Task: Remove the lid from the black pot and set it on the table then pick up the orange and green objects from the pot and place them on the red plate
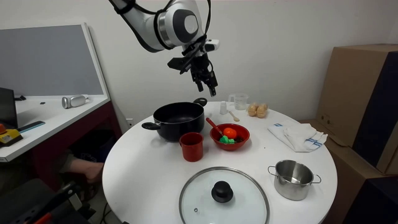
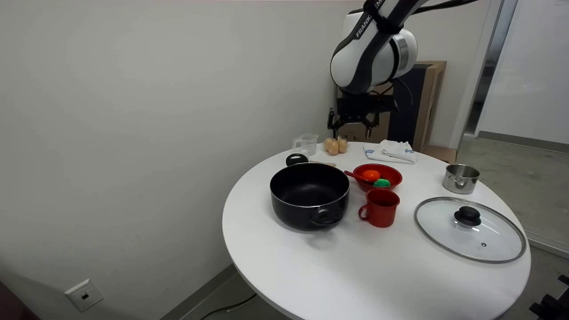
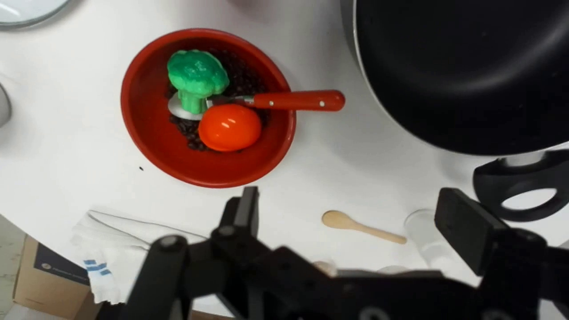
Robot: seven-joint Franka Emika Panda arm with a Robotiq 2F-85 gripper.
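Observation:
The glass lid (image 1: pixel 199 196) with its black knob lies flat on the white round table (image 1: pixel 140 174); it also shows in an exterior view (image 2: pixel 435 218). The black pot (image 1: pixel 174 132) stands uncovered, and its inside looks bare in an exterior view (image 2: pixel 293 215). The orange object (image 3: pixel 231 128) and the green broccoli-shaped object (image 3: pixel 197 73) both lie in the red plate (image 3: pixel 204 171), with a red-handled spoon and dark beans. My gripper (image 1: pixel 206 90) is open, with nothing between its fingers. It hangs above the table's back part; in the wrist view its fingers (image 3: pixel 349 200) are wide apart.
A red cup (image 1: pixel 191 147) stands in front of the pot and plate. A steel pot (image 1: pixel 292 183) and white towel (image 1: pixel 298 137) are at the right in that view. A shaker (image 1: pixel 223 107), measuring cup (image 1: pixel 241 101), wooden spoon (image 3: pixel 340 220) and eggs (image 1: pixel 257 110) are at the back.

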